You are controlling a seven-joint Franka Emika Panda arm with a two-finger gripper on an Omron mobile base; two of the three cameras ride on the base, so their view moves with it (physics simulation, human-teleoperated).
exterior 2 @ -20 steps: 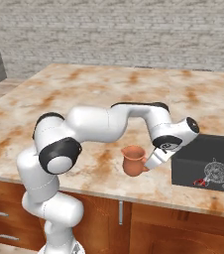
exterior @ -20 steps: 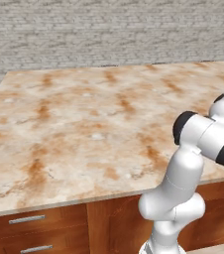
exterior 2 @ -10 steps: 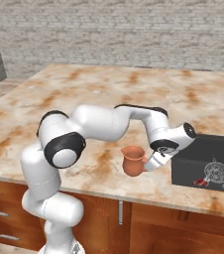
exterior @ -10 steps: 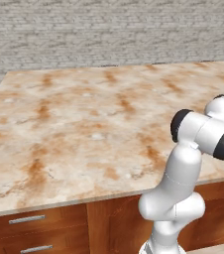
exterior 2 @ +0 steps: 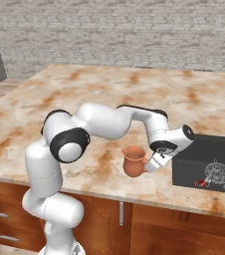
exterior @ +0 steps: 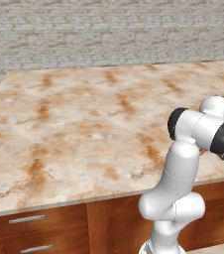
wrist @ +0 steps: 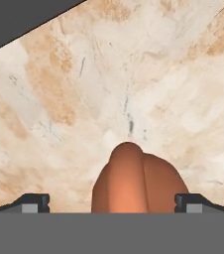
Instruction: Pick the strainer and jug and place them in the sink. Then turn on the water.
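The gripper is sinking lower over the jug than it was a second ago, and the arm's elbow is rising as the hand sinks. In the hand view the two finger tips are standing spread wide, one on each side of the terracotta belly, with bare gaps between them and the clay: nothing is being pinched yet. That suggests the jug pick is coming up, and the jaws look ready to close once they are low enough.

In the right base view the jug is sitting upright near the front edge of the marble counter, with the hand pressed in close at its right. Just beyond, the sink is waiting, its near wall standing between jug and basin, so the carry will likely need a lift over that rim. The strainer is already lying inside, red handle tip pointing forward, and the jug should come down beside it, not on it. Farther back, the grey brick wall is closing off the scene.
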